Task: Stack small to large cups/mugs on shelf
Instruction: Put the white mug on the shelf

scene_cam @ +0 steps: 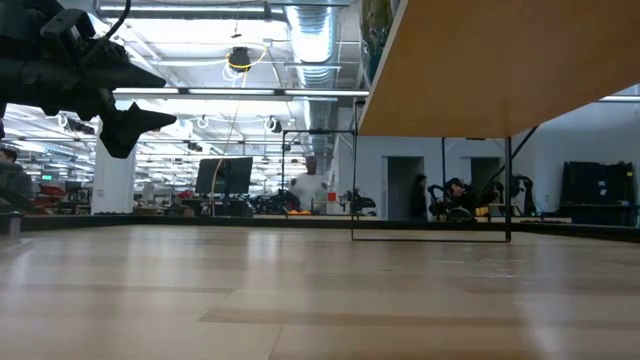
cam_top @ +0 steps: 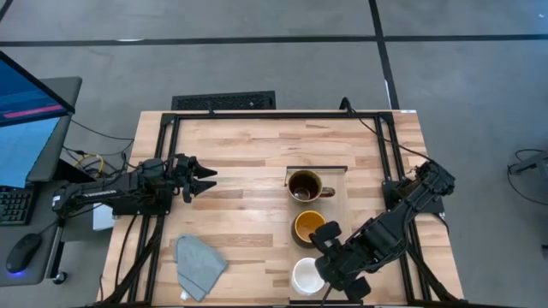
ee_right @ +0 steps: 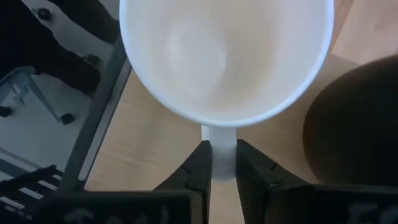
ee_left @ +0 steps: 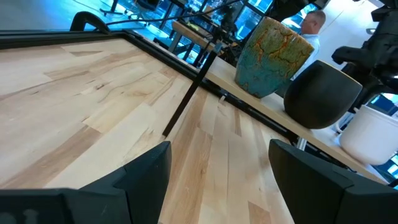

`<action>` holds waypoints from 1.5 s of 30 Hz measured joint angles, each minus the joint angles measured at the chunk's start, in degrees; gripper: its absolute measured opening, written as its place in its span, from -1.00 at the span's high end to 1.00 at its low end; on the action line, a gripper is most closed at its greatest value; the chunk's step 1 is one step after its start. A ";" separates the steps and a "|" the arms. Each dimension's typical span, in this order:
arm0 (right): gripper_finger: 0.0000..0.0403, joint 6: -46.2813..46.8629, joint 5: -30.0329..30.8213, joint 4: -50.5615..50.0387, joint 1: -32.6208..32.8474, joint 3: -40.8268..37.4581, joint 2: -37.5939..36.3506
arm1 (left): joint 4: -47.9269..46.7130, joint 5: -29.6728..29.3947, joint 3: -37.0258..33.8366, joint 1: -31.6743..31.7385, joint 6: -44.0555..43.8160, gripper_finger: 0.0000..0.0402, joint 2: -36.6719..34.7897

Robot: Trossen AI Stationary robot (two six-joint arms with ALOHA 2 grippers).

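Right wrist view: white mug's handle (ee_right: 222, 155) between right gripper (ee_right: 222, 167) fingers

Beneath my table lies a grey floor (cam_top: 257, 51) crossed by dark seam lines. At my left side a desk (cam_top: 51, 94) carries a glowing blue monitor (cam_top: 26, 111), a keyboard (cam_top: 13, 205) and a mouse (cam_top: 21, 251). Beyond the tabletop — a big workshop hall, with ceiling strip lights (scene_cam: 220, 92) and silver ducting (scene_cam: 310, 40) overhead.

Bright even overhead light; soft shadows; ceiling lamps (scene_cam: 238, 58) glare; wrist close-ups blurred.
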 joint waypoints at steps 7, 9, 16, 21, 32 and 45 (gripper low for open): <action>0.66 1.94 0.58 -3.87 -0.02 1.64 -0.50 | 0.00 0.00 0.01 0.00 0.02 -0.30 -0.02; 0.66 1.92 1.66 -3.96 -0.02 2.87 -0.50 | 0.00 -0.02 0.01 0.01 0.04 -0.30 -0.01; 0.67 1.92 1.55 -5.04 0.39 3.56 -0.52 | 0.00 -0.02 0.02 0.00 0.04 -0.30 0.00; 0.67 4.46 1.51 -5.58 0.35 3.54 -0.09 | 0.00 -0.04 0.00 0.00 0.07 -0.30 -0.02; 0.67 12.60 1.59 -6.25 1.51 3.56 -0.11 | 0.00 -0.04 0.00 0.01 0.07 -0.30 -0.02; 0.67 18.34 1.73 -5.83 1.49 3.56 -0.11 | 0.00 -0.07 0.02 0.00 0.07 -0.30 -0.01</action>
